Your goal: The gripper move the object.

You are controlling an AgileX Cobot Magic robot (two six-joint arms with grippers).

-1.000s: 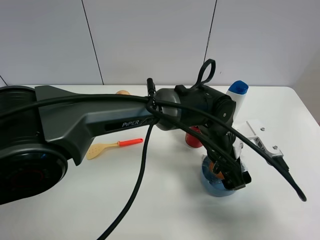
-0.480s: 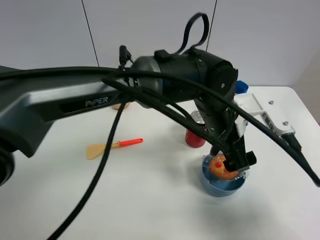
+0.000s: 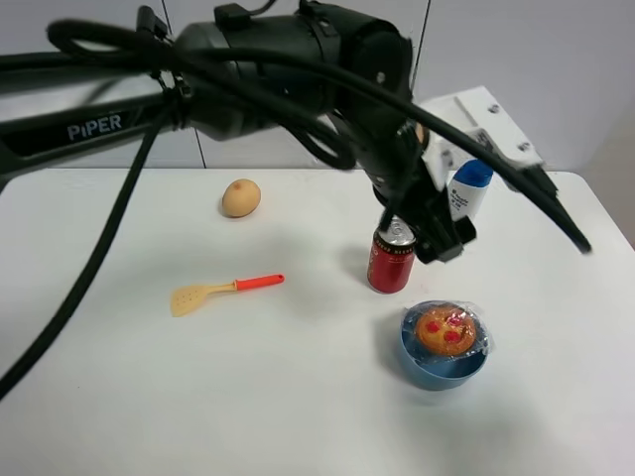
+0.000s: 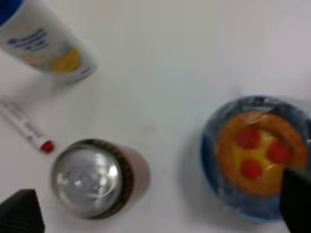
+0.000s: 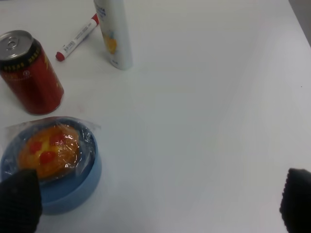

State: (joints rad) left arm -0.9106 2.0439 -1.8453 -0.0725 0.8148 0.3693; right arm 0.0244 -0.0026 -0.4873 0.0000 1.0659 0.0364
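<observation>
One black claw, the left gripper (image 3: 444, 243), hangs above the can (image 3: 391, 260) in the high view; we see the wrapped pastry (image 3: 445, 330) lying in the blue bowl (image 3: 427, 375), nearer and right of the can. From the left wrist, we find its fingertips (image 4: 19, 213) spread wide, holding nothing. From the right wrist, the right gripper (image 5: 158, 201) likewise gapes empty near the bowl.

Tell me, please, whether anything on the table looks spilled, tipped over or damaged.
Nothing stands out. The wrapped pastry sits level in the blue bowl. The red can and the white bottle stand upright. The marker and the spatula lie flat on the table. No spill shows.
</observation>
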